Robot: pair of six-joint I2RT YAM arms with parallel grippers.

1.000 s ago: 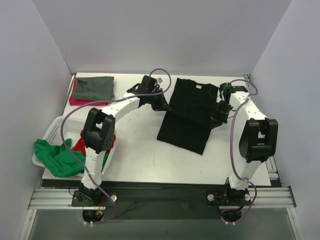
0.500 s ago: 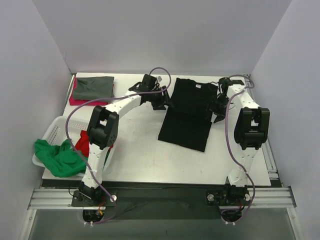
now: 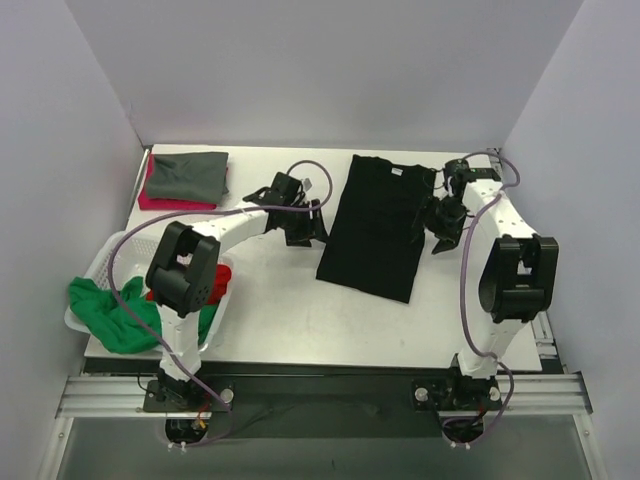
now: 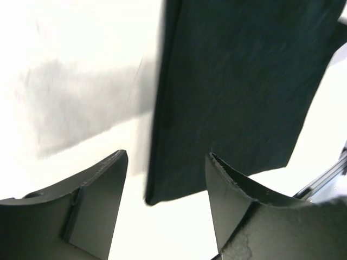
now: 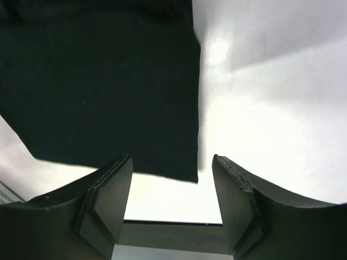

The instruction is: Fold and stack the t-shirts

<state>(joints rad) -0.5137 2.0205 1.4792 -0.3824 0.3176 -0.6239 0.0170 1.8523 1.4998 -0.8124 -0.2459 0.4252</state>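
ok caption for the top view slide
Left tool and right tool hang open either side of the lengthwise-folded black t-shirt.

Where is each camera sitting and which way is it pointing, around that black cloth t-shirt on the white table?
Top external: above and behind the arm bases, looking down on the white table; both arms show, left gripper and right gripper open beside the black cloth t-shirt.
Left wrist: on the left arm, looking past its two dark fingers at one shirt edge and corner.
Right wrist: on the right arm, past its fingers at the opposite edge.
Shared: all show that shirt.
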